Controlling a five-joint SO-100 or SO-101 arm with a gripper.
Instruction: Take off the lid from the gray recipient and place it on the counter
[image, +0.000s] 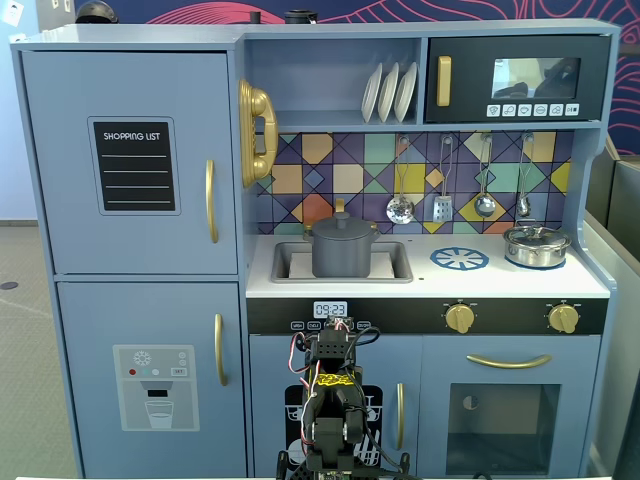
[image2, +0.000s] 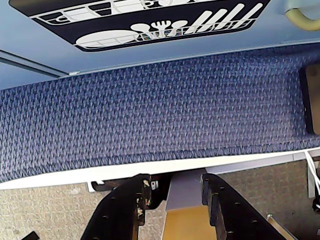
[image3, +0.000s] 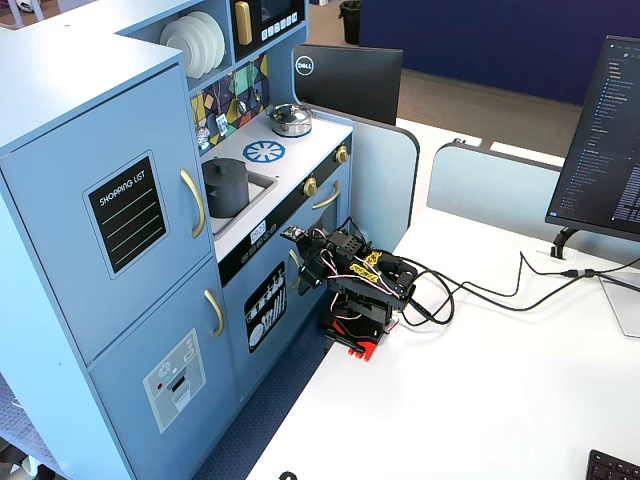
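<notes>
The gray recipient (image: 340, 256) stands in the sink recess of the toy kitchen, also seen in the other fixed view (image3: 228, 190). The dark gray lid (image: 340, 226) with its knob sits on it (image3: 224, 164). The white counter (image: 430, 282) with the blue burner mark (image: 460, 259) lies to the right of the sink. My gripper (image2: 175, 183) hangs in front of the kitchen's control panel, just below the pot. Its jaws stand apart with nothing between them. The wrist view shows only carpet and the lower door, not the pot.
A shiny silver pot (image: 536, 246) stands on the counter's right end. Utensils (image: 400, 208) hang on the back wall above the counter. The arm's base (image3: 352, 338) sits on a white desk (image3: 470, 400) with cables and a monitor (image3: 605, 140). Blue carpet (image2: 150, 115) lies between desk and kitchen.
</notes>
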